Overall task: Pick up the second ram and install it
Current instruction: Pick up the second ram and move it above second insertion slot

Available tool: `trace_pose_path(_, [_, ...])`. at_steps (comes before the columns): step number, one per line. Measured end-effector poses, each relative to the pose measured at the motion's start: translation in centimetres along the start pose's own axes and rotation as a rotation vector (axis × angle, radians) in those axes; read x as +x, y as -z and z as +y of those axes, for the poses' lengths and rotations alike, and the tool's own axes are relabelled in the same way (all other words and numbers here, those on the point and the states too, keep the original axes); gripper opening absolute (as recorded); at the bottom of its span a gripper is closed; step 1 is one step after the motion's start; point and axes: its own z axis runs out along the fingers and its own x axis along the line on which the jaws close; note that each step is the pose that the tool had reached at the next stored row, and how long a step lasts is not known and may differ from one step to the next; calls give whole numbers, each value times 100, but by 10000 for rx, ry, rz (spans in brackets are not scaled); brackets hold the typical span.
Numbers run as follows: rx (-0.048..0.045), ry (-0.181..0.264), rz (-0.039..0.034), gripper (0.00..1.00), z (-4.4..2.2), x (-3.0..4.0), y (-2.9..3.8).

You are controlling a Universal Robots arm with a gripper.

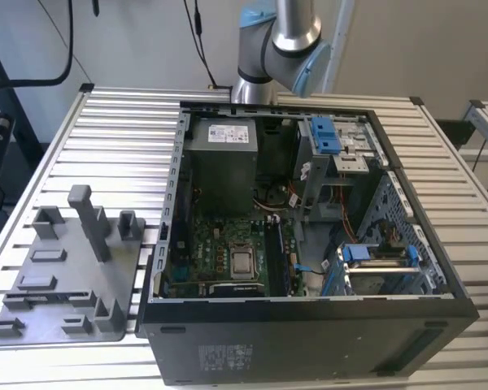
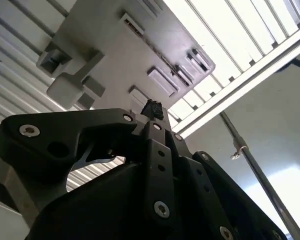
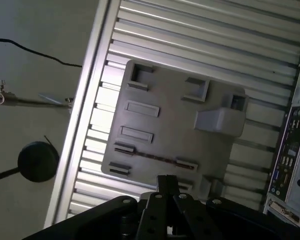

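Observation:
The second ram [image 3: 155,157] is a thin dark stick lying in a slot of the grey fixture plate [image 3: 175,120], held between two small clips. In the second wrist view it shows as a dark line [image 2: 162,56] across that plate [image 2: 115,55]. My gripper [image 3: 167,184] hangs well above the plate, over its near edge and just short of the ram. Its black fingers meet at one tip [image 2: 152,107], shut with nothing between them. In the exterior view the plate [image 1: 65,268] lies at the exterior view's left of the open computer case [image 1: 309,244].
The case holds a green motherboard [image 1: 228,256], a power supply [image 1: 224,162] and blue-latched drive cages [image 1: 374,260]. Upright posts [image 1: 88,219] rise from the fixture plate. The ribbed metal table [image 3: 200,40] ends beside the plate, with a stand foot [image 3: 37,161] on the floor.

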Motion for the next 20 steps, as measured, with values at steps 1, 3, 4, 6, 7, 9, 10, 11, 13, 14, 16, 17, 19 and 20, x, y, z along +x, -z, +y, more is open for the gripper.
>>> trace_pose_path(1, [-2, 143, 13, 11, 0, 0, 1])
trace_pose_path(3, [-10, 477, 30, 11, -1, -1, 1])
trace_pose_path(4, [-13, 618, 37, 11, 0, -1, 1])
trace_pose_path(6, [-19, 917, 52, 11, -1, -1, 1])
trace_pose_path(7, [-23, 1086, 59, 11, -1, -1, 1])
trace_pose_path(9, [-30, 1446, 78, 11, -1, -1, 1])
trace_pose_path(10, [-34, 1626, 86, 11, -1, -1, 1])
trace_pose_path(11, [-38, 1804, 96, 11, -1, -1, 1])
trace_pose_path(13, [-46, 2174, 113, 11, -1, -1, 0])
trace_pose_path(14, [-50, 2359, 122, 11, -1, -1, 0])
trace_pose_path(16, [-57, 2707, 139, 11, -1, -1, 1])
trace_pose_path(17, [-61, 2904, 149, 11, -1, -1, 1])
trace_pose_path(19, [-69, 3263, 167, 11, -1, -1, 1])
trace_pose_path(20, [-72, 3441, 175, 11, -1, -1, 0])
